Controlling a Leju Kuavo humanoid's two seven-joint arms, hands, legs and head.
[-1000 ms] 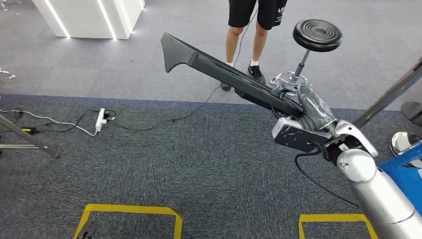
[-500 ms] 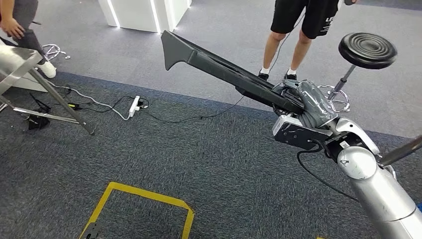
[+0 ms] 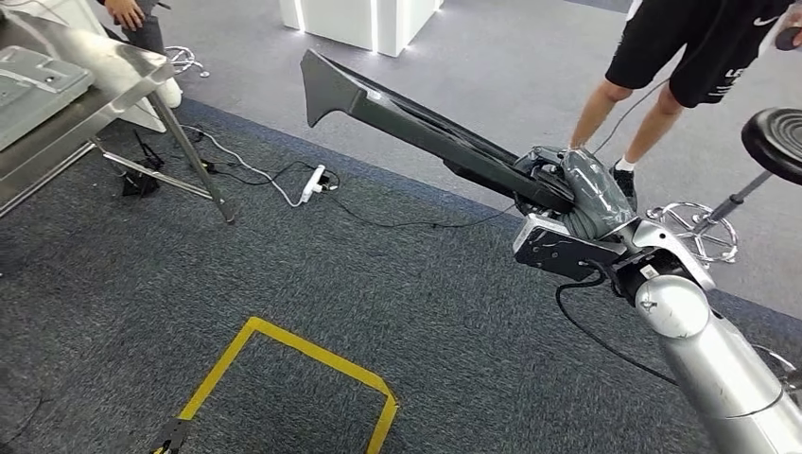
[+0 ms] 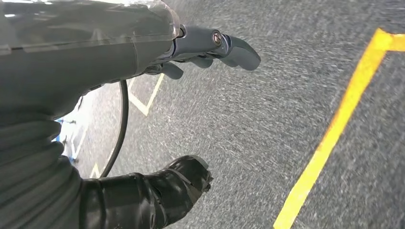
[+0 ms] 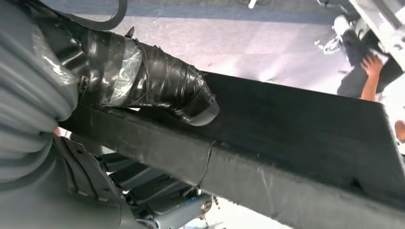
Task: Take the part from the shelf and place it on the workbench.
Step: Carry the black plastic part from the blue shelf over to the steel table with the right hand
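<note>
A long black part (image 3: 407, 123) sticks out up and to the left over the carpet, held at its near end by my right hand (image 3: 572, 194). Up close, the right hand (image 5: 95, 81) has its taped thumb lying on the part (image 5: 296, 143) and fingers under it. The steel workbench (image 3: 85, 104) stands at the far left, with a grey tray on it. My left hand (image 4: 157, 119) hangs over the carpet with thumb and fingers apart, nothing between them.
A person in black shorts (image 3: 700, 47) stands behind the part at the upper right, beside a black stool (image 3: 777, 137). Another person (image 3: 137, 19) stands behind the workbench. A power strip with cables (image 3: 312, 182) lies on the floor. Yellow tape (image 3: 303, 355) marks the carpet near me.
The whole scene has slid to the right as I turn left: the workbench has come into view at the left. The part stays gripped in my right hand the same way.
</note>
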